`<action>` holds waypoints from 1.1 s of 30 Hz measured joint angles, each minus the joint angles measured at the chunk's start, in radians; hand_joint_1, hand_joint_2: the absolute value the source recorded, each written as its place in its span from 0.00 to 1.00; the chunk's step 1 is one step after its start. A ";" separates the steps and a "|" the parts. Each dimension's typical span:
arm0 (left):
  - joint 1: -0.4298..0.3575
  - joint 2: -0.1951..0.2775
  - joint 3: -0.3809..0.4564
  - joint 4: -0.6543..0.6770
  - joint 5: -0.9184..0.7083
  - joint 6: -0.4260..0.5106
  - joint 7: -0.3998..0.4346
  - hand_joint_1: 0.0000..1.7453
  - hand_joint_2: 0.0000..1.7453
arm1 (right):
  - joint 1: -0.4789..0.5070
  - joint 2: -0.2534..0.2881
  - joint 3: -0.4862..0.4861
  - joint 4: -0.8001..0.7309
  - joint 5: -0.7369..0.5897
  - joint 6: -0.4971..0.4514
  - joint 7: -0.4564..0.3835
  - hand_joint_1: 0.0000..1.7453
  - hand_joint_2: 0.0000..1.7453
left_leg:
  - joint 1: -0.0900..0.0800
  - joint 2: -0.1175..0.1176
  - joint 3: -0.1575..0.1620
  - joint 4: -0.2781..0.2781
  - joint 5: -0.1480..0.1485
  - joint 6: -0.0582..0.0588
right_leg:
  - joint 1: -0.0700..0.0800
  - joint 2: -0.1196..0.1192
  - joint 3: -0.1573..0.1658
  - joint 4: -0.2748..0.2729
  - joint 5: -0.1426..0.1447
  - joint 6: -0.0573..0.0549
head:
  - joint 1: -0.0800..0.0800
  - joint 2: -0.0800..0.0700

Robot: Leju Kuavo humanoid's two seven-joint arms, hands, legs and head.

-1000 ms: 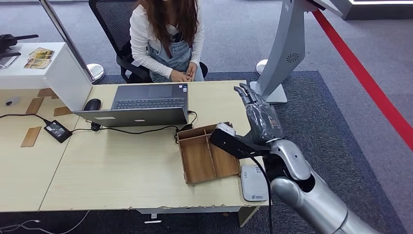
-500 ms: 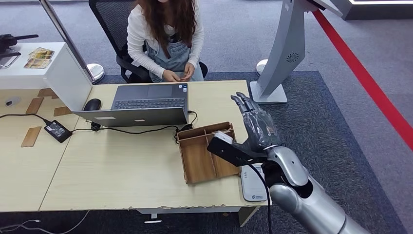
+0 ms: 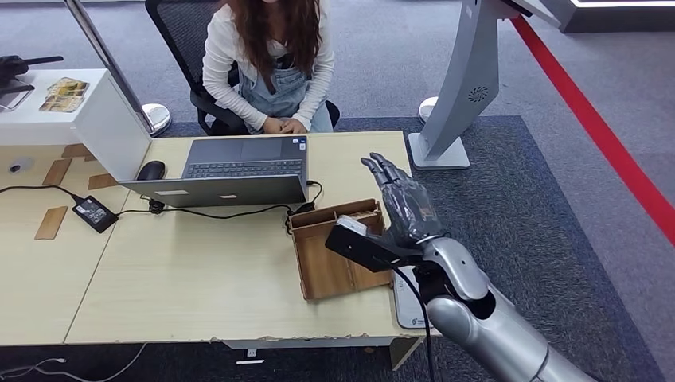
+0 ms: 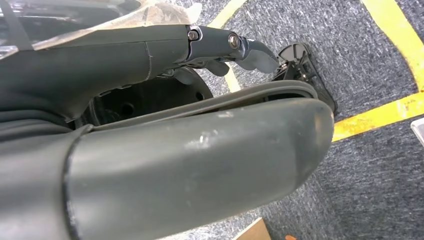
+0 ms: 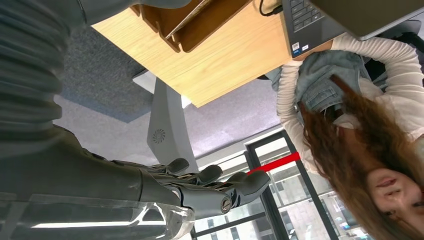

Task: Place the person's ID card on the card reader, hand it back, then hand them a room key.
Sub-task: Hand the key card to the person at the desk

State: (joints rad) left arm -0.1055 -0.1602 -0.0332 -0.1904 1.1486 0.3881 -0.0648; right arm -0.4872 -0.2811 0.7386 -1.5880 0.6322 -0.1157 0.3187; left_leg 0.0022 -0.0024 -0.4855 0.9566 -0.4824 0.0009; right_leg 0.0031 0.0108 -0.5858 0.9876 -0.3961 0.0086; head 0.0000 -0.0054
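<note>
My right hand [image 3: 402,207] hovers flat and empty above the right end of the wooden compartment box [image 3: 330,267], fingers spread and pointing toward the person. In the right wrist view that hand [image 5: 200,187] holds nothing, with the box [image 5: 200,25] beyond it. A white card reader [image 3: 412,301] lies at the table's front right corner, partly hidden by my forearm. The person [image 3: 271,56] sits behind the laptop with both hands together at the lap; I cannot tell whether they hold a card. My left hand [image 4: 210,50] hangs over carpet, fingers loose and empty.
An open laptop [image 3: 231,167] with a mouse [image 3: 150,170] and a power brick [image 3: 94,213] sits on the light wood table [image 3: 199,278]. A white cabinet [image 3: 76,111] stands at the left. A grey kiosk stand [image 3: 462,87] rises beyond the table's right end.
My right hand has drifted left and slightly down, from beside the box to above its right end. The person kept both hands at the lap.
</note>
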 joint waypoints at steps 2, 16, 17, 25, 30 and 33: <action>0.000 0.001 0.000 0.000 -0.003 -0.002 0.004 0.00 0.00 | -0.009 0.010 0.004 0.018 -0.007 -0.001 -0.004 0.00 1.00 | 0.000 0.000 0.000 0.000 0.000 0.000 | 0.000 0.000 0.000 0.000 0.000 0.000 | 0.000 0.000; 0.000 0.006 -0.002 0.000 -0.018 -0.011 0.019 0.00 0.00 | -0.047 0.069 0.028 0.182 -0.011 -0.042 -0.021 0.00 1.00 | 0.000 0.000 0.000 0.000 0.000 0.000 | 0.000 0.000 0.000 0.000 0.000 0.000 | 0.000 0.000; 0.000 0.006 -0.002 0.000 -0.018 -0.011 0.019 0.00 0.00 | -0.048 0.072 0.029 0.193 -0.010 -0.046 -0.023 0.00 1.00 | 0.000 0.000 0.000 0.000 0.000 0.000 | 0.000 0.000 0.000 0.000 0.000 0.000 | 0.000 0.000; 0.000 0.008 -0.002 0.000 -0.021 -0.011 0.021 0.00 0.00 | -0.065 0.087 0.037 0.274 0.020 -0.069 -0.027 0.00 1.00 | 0.000 0.000 0.000 0.000 0.000 0.000 | 0.000 0.000 0.000 0.000 0.000 0.000 | 0.000 0.000; 0.000 0.008 -0.002 0.000 -0.021 -0.011 0.021 0.00 0.00 | -0.065 0.091 0.043 0.302 0.030 -0.071 -0.027 0.00 1.00 | 0.000 0.000 0.000 0.000 0.000 0.000 | 0.000 0.000 0.000 0.000 0.000 0.000 | 0.000 0.000; 0.000 0.009 -0.002 0.000 -0.021 -0.011 0.021 0.00 0.00 | -0.065 0.092 0.044 0.313 0.032 -0.072 -0.027 0.00 1.00 | 0.000 0.000 0.000 0.000 0.000 0.000 | 0.000 0.000 0.000 0.000 0.000 0.000 | 0.000 0.000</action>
State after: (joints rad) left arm -0.1054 -0.1510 -0.0351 -0.1904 1.1280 0.3769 -0.0435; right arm -0.5525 -0.1894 0.7822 -1.2755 0.6643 -0.1881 0.2920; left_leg 0.0022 -0.0026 -0.4856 0.9567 -0.4824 0.0009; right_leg 0.0032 0.0104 -0.5860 0.9876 -0.3961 0.0086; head 0.0003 -0.0054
